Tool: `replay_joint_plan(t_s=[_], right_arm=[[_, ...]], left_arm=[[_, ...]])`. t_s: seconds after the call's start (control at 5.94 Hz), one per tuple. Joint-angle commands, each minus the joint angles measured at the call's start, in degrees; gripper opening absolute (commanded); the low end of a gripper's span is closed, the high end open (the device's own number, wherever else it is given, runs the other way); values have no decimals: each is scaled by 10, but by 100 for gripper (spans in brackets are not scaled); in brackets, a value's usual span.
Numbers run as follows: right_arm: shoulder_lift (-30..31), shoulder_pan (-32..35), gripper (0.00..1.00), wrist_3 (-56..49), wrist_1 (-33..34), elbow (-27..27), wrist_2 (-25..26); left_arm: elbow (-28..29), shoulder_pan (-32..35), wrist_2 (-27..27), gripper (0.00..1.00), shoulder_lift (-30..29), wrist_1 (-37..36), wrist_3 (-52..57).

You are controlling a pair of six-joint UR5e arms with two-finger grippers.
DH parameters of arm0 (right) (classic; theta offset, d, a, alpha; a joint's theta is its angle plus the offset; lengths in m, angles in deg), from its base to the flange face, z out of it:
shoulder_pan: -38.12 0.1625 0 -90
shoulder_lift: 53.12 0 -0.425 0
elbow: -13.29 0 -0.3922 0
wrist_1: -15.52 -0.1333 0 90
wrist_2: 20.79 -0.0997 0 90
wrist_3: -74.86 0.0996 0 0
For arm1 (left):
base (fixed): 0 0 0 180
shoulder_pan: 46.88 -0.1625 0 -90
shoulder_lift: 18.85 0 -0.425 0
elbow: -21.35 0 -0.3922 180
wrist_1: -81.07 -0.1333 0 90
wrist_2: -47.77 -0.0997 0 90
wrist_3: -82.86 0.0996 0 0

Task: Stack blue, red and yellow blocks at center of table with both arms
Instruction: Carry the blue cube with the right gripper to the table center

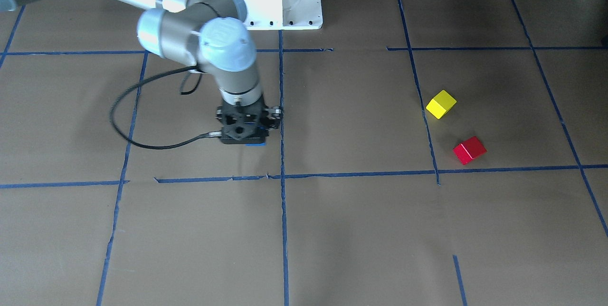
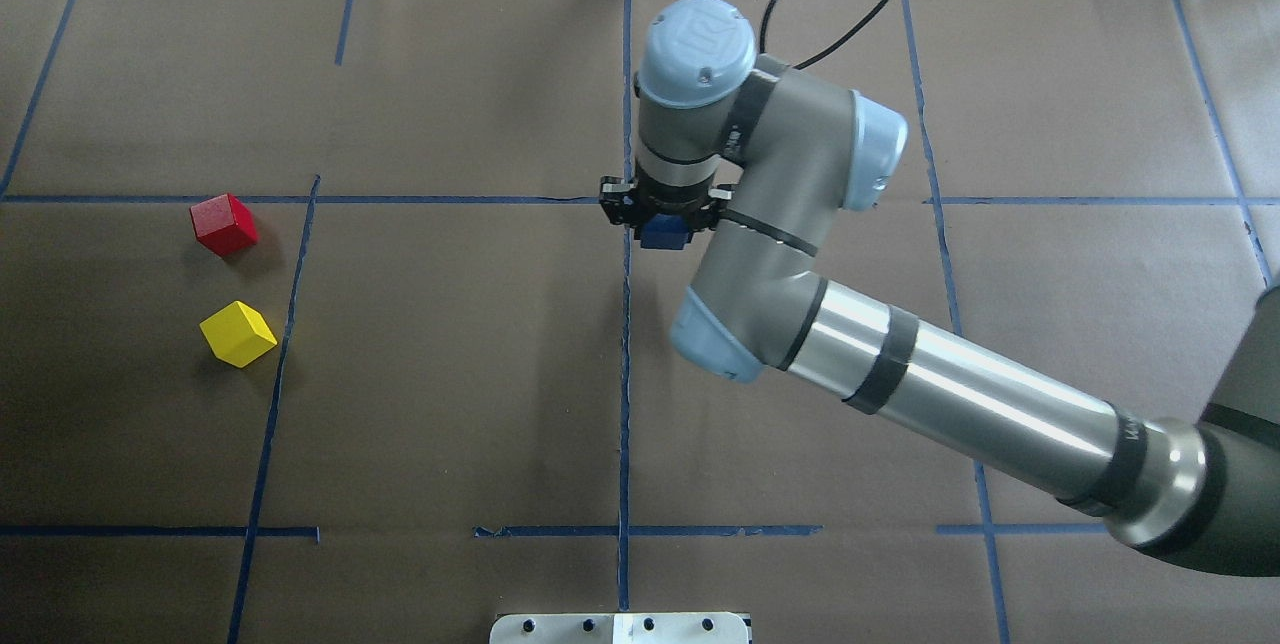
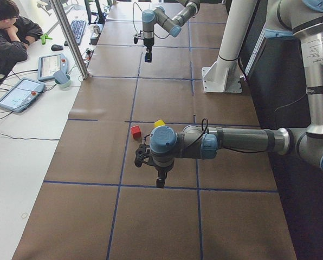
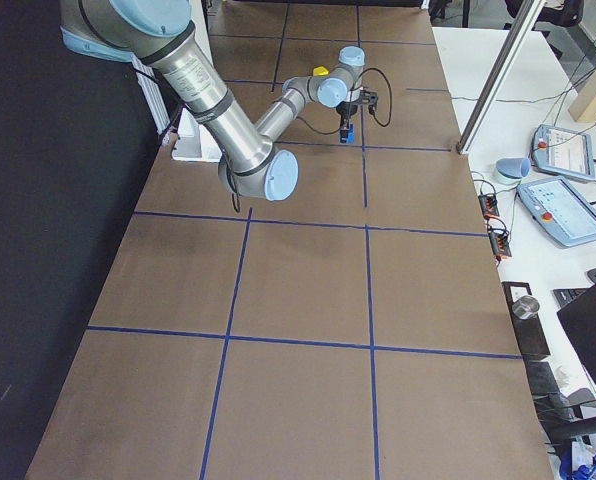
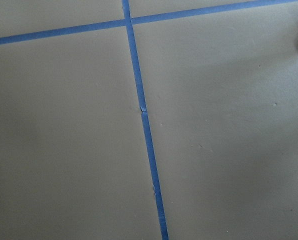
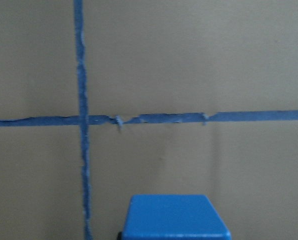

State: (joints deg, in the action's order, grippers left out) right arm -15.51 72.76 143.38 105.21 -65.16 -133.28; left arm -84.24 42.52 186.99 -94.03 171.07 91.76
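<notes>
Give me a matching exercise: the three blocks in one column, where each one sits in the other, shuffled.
1. blue block
2. red block
3. yellow block

A. on the table, robot's left side, nearer the robot
B. in the right gripper
C. on the table, robot's left side, farther from the robot

Pairs: 1-B, 2-C, 3-A
</notes>
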Motion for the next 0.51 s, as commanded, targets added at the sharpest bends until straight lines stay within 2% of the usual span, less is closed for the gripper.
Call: replay_joint_plan(t_s=[0.0, 0.17, 0.34], right_arm=[[-48, -34, 0, 16, -1, 53, 23], [-39, -47, 1, 10, -8, 58, 41], [-16, -53, 3, 12, -52, 59, 45]], left_arm=[[2, -1, 0, 100, -1, 0, 0], [3, 0, 0, 100, -1, 0, 0], [3, 0, 0, 100, -1, 0, 0]])
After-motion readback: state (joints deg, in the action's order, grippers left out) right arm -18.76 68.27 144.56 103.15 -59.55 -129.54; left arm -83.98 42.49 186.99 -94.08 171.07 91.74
